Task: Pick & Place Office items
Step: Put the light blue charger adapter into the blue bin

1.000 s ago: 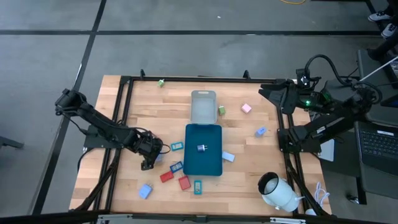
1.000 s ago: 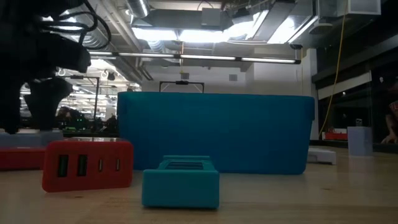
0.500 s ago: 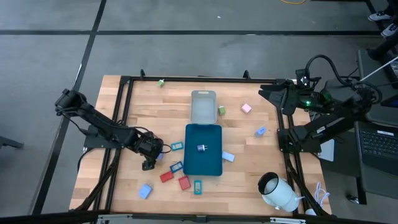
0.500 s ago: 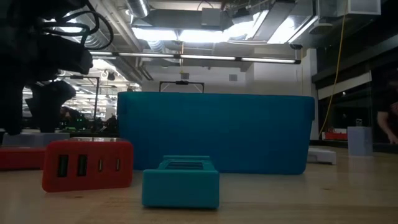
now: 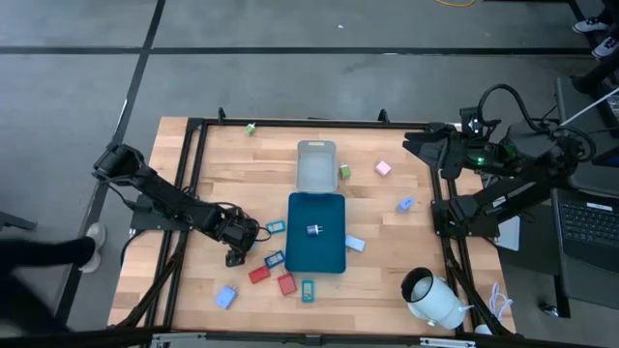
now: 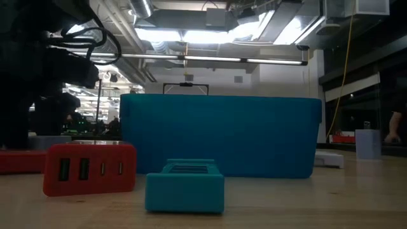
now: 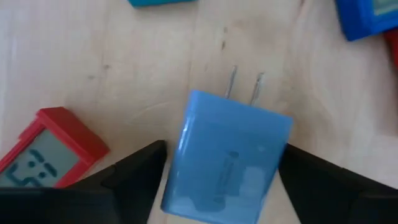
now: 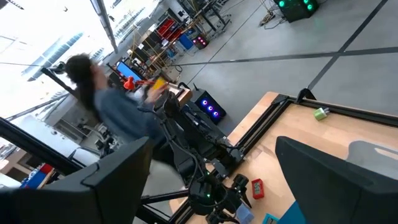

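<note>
Left gripper [image 7: 217,186] jaws spread wide around a light blue plug [image 7: 227,165], prongs pointed away, plug lying on the table [image 5: 222,174], red clock [image 7: 46,149] beside, teal tray [image 5: 316,232] near, right gripper [image 5: 418,140] parked at the table's edge, jaws apart.

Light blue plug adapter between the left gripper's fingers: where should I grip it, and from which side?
Grip the light blue plug adapter across its two flat side faces, coming straight down, prongs pointing away. The left gripper already straddles it with open jaws; the body lies flat on the table.
</note>
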